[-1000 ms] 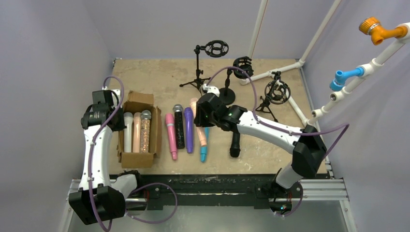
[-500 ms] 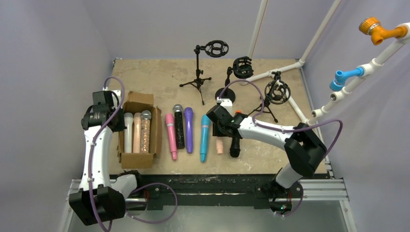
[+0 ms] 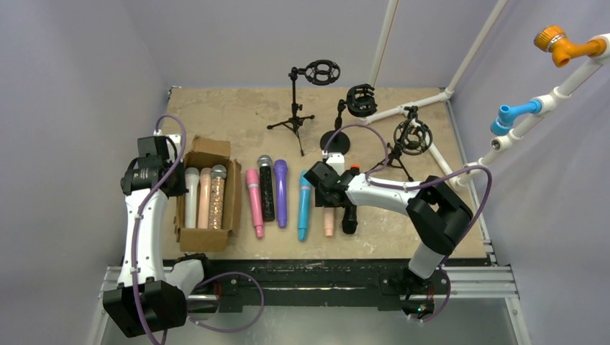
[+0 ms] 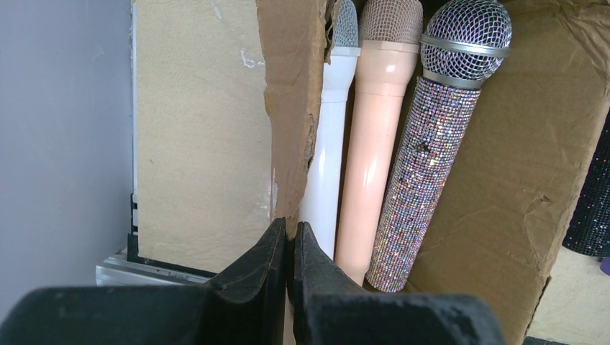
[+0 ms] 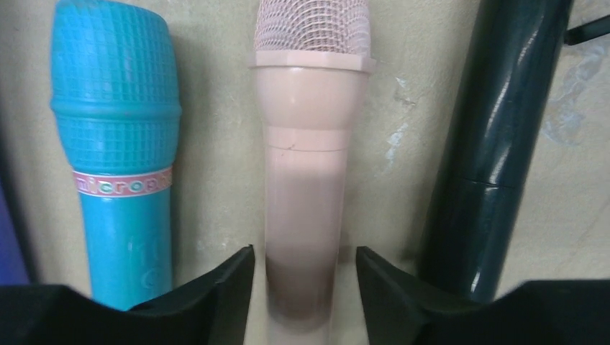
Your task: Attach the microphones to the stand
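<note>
Astride smooth peach microphone [image 5: 306, 180] | right fingers [image 5: 223, 287] spread | left fingers [image 4: 259, 273] closed, perhaps pinching cardboard [image 4: 295, 108]

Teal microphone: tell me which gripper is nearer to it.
Right. The right gripper straddles the peach microphone beside the teal microphone; the left gripper is far off at the cardboard box.

Peach microphone [image 5: 305, 165] lower handle blurred

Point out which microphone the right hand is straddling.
The peach microphone on the table, between the teal microphone and the black microphone; the open right hand flanks its handle.
</note>
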Motion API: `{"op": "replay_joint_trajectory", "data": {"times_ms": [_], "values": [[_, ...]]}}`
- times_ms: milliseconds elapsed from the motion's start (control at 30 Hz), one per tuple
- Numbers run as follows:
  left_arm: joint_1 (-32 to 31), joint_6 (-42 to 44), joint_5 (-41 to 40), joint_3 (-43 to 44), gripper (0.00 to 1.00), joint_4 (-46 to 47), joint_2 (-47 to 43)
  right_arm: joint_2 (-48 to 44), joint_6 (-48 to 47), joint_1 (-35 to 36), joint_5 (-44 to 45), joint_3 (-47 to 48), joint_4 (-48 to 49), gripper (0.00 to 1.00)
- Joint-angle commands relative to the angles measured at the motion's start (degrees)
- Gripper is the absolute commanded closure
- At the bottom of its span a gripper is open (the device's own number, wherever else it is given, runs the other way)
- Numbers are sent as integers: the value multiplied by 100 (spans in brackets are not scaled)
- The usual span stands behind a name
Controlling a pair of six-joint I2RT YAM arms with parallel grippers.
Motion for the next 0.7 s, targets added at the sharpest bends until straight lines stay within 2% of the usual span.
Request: {"op": "replay_joint_trajectory", "data": {"times_ms": [0,133,200,333,467,667], "values": [[-22,65,91,30,100,284,-144,-237,125,32,380,236,-538,36],[-22,46,88,36,100,257,-180,-493,157,548,715,1112,-1047,27],[-25,39,72,42,100,260,-193,-465,134,883,795,1747,-1236,27],[-25,-16,81,73,100,216,-202,-92,-140,1380,510,2944,-882,32],[-21,-87,130,82,100,176,-229,804,-202,1587,-272,4143,-530,39],[-17,-183,183,190,100,4,-252,2598,-373,1860,-827,6585,-960,42]]}}
